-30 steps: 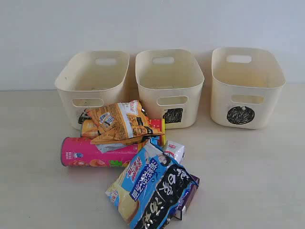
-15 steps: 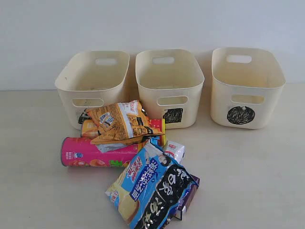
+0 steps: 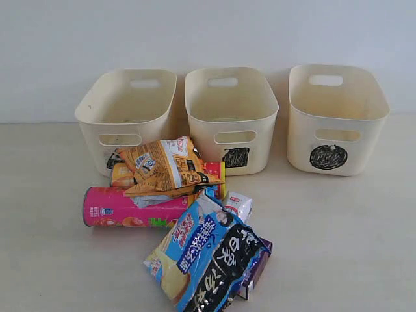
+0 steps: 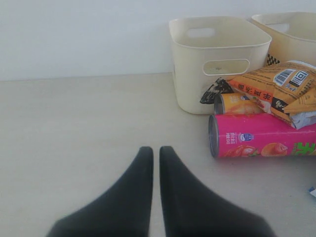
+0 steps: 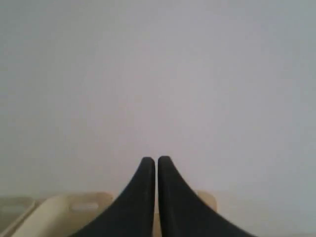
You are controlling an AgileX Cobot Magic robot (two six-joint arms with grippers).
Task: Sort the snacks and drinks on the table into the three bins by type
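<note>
A plain pale wall (image 3: 208, 32) backs the beige wood-grain table (image 3: 338, 227). Only the exterior view takes in all three cream bins in a row at the wall: the left bin (image 3: 91, 133), its mark mostly hidden, the middle bin (image 3: 260, 140) with a black square, and the right bin (image 3: 302, 146) with a black circle.

In front of the left and middle bins lies the pile. A blue, black and white foil bag (image 3: 208, 260) is nearest the camera, covering part of a dark purple carton (image 3: 260, 270). Behind it the pink chip tube (image 3: 123, 207) lies on its side, and the orange bag (image 3: 166, 166) rests across it and the yellow tube (image 3: 122, 174). A blue-and-white carton (image 3: 238, 203) sits just right of the pink tube.

The claws appear only in the wrist views. The left claw (image 4: 156, 150) is over bare table beside the pink tube, tips nearly together, holding nothing. The right claw (image 5: 156, 160), equally narrow and empty, faces the wall above bin rims.
</note>
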